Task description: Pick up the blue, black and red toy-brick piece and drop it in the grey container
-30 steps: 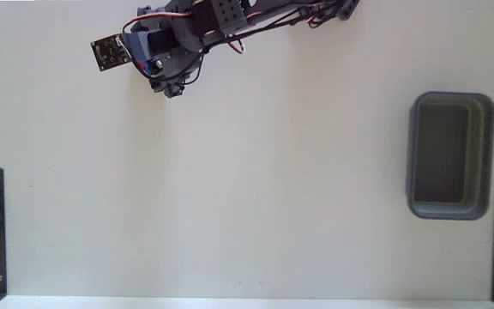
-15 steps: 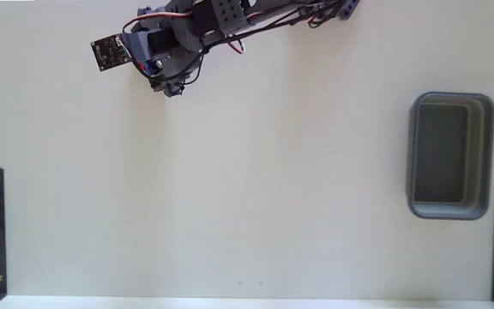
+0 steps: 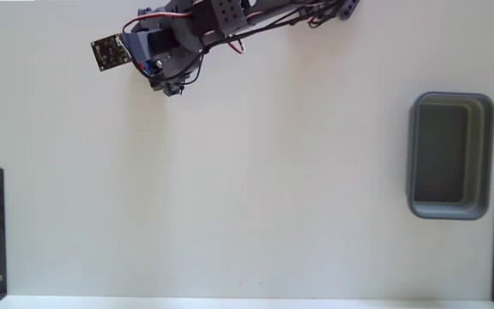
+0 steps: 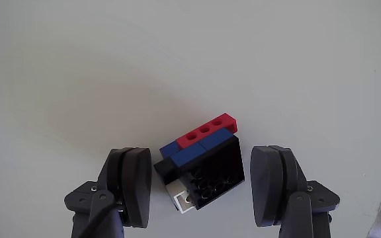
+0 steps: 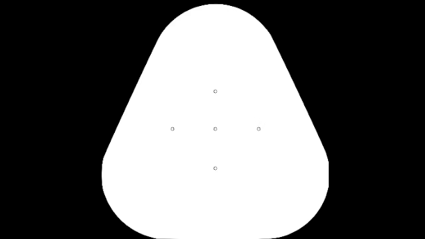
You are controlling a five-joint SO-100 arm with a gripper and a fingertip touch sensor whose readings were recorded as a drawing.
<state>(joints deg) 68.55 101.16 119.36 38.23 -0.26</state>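
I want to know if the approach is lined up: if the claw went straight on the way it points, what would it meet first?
Probably the toy-brick piece: in the wrist view it lies between the open claw fingers, apparently untouched. Depth is unclear.

Bench (image 3: 273, 189) lay bare between arm and grey container (image 3: 451, 206); brick (image 4: 200, 165) sat between spread tool (image 4: 200, 198) fingers.

Bright, even light; soft shadows; sharp focus; slight glare on white table (image 3: 256, 189)

We saw a matt white table (image 3: 256, 197), smooth grey plastic container (image 3: 487, 154), glossy plastic toy-brick piece (image 4: 200, 162), and matt dark plastic fingers (image 4: 134, 188).
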